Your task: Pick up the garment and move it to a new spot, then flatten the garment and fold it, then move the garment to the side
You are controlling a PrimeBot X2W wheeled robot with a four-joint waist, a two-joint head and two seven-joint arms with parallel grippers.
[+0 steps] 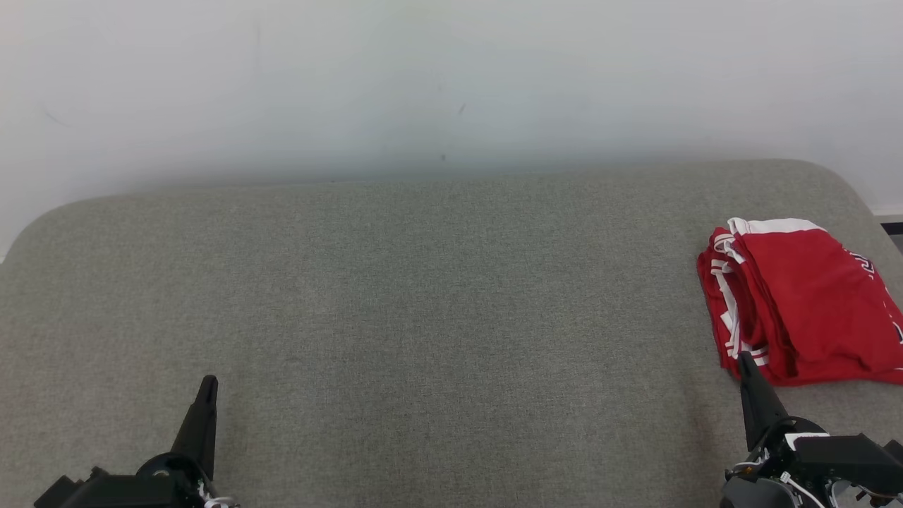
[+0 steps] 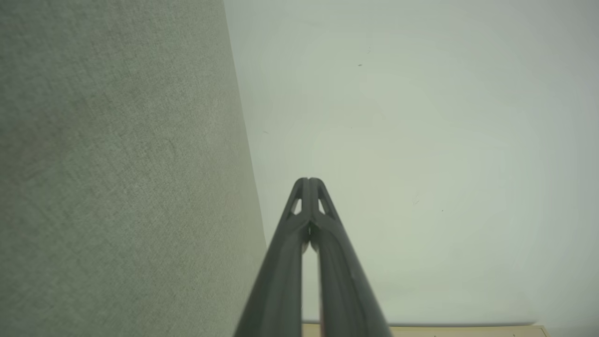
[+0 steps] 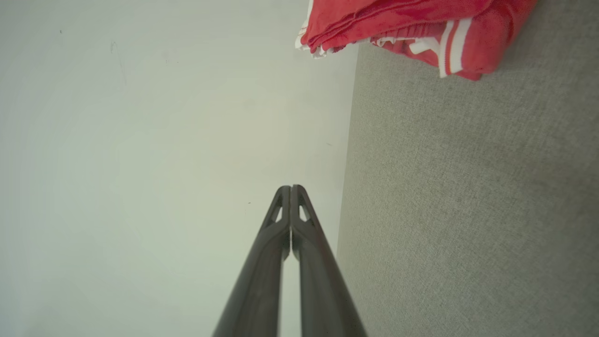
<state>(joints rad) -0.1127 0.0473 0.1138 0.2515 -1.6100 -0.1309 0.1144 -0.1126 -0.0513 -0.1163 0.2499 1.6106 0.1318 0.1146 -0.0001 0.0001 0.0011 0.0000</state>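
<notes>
The garment [image 1: 804, 303], red with white stripes and a white band, lies as a folded bundle at the right edge of the head view, at middle height, its layered edges facing left. In the right wrist view it sits at the top of the frame, stacked hems showing. It looks light, soft and limp, so the folds would likely slump or slide apart if it were lifted by one layer alone. A sound hold would pinch all layers together at the thick striped edge, ideally from two sides.

The right gripper [image 1: 746, 360] stands at the lower right, its tip just below the bundle's near corner, fingers pressed together and holding nothing. The left gripper [image 1: 209, 382], at the lower left and well apart from the cloth, is likewise clenched and empty.

The surface [image 1: 423, 296] is covered in grey woven cloth with rounded far corners, offering some friction against sliding. Behind it rises a plain pale wall [image 1: 423, 85] with a few small marks.
</notes>
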